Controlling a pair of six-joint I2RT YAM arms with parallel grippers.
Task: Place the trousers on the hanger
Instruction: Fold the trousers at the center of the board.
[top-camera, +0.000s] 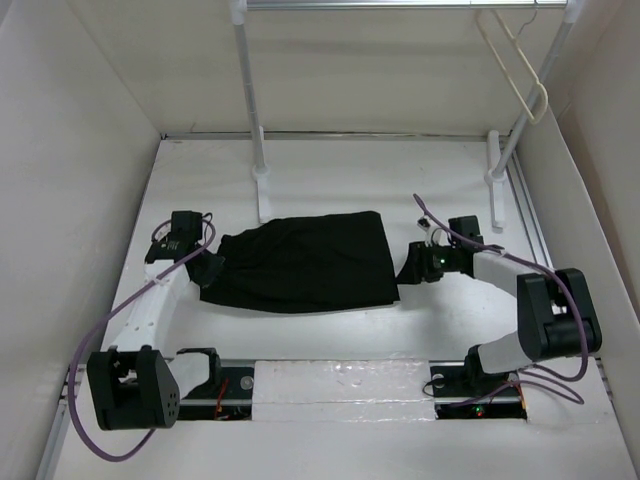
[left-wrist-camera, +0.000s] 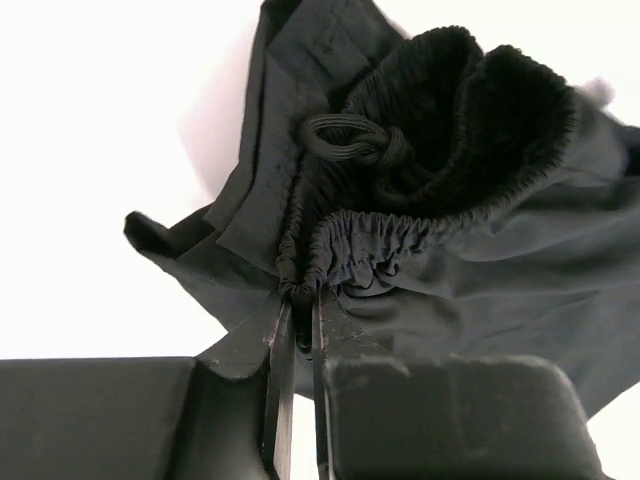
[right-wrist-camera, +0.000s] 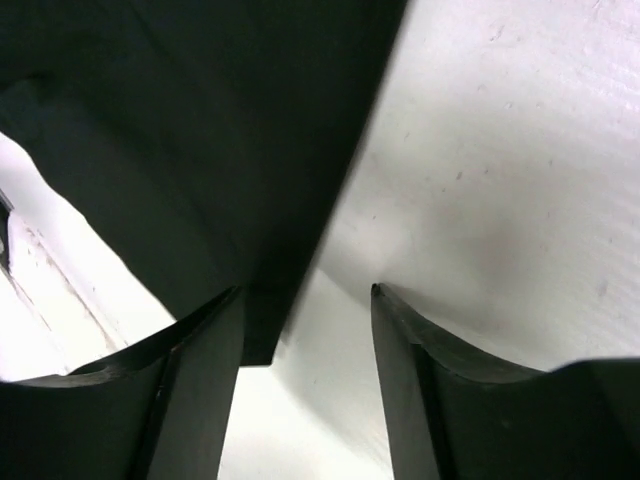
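The black trousers (top-camera: 300, 265) lay flat across the middle of the white bench (top-camera: 330, 180), spread as one broad dark shape. At their left end the left arm's fingers (left-wrist-camera: 280, 390) were pinched narrow on the gathered elastic waistband (left-wrist-camera: 390, 235), with the cloth squeezed between the tips. Just beyond that grip the knotted drawstring (left-wrist-camera: 350, 140) sat in the open waist. At the trousers' right end the right arm's fingers (right-wrist-camera: 200, 400) stood apart, low over the bench. A corner of the black cloth lay in the gap beside one finger, not clamped. On the far side of the trousers stood the white poles of a clothes rack (top-camera: 250, 90). The cream hanger (top-camera: 514, 86) hung from the rack's top rail, beyond the trousers and to their right, well apart from them.
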